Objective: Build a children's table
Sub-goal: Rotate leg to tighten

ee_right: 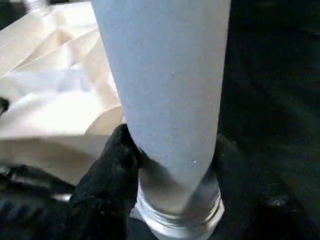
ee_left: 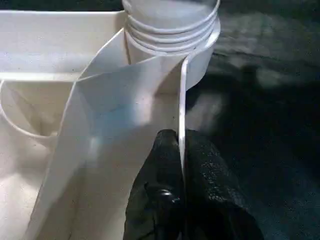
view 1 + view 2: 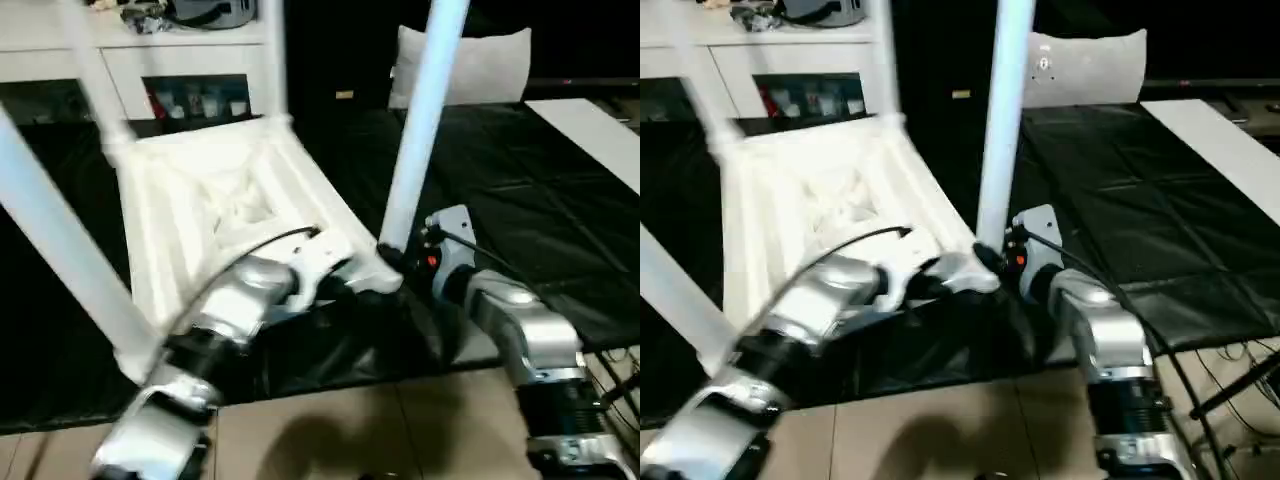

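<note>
Gripping the leg [image 3: 420, 120] near its base, the right pincer [image 1: 170, 165] holds it upright toward twelve o'clock over the corner socket [image 2: 172, 30], while the left pincer [image 2: 181, 170] pinches the tabletop [image 3: 200, 190] rim.

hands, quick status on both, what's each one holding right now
Left hand: shut on the tabletop's thin edge wall.
Right hand: closed around the base of a leg, near its threaded end.

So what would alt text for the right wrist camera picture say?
Two black fingers of the right gripper clasp a white table leg just above its threaded end, with the white tabletop beside it over a black-covered table.
</note>
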